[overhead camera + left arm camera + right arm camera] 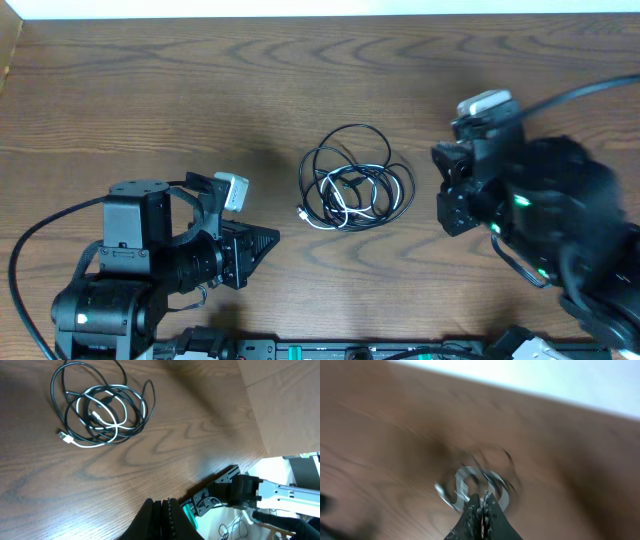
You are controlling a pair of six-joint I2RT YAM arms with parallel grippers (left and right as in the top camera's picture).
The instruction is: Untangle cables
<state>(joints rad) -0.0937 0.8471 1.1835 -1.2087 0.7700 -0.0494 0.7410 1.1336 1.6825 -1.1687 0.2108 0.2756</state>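
While the cables (356, 183) lie as one coiled bundle near the middle of the table (180, 90), black loops are seen wound with one white cord (95, 444), its plug at 8 o'clock of the coil in the overhead view. At 8 o'clock, well apart, the left gripper (161, 510) is noted with fingers pressed together, nothing held. At 3 o'clock, the right gripper (481, 505) is blurred; its fingers appear closed and empty.

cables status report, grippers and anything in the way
Left gripper shut, empty. Right gripper shut, empty, view blurred. Cables one tangled coil on table, untouched. Nothing seen in the way.
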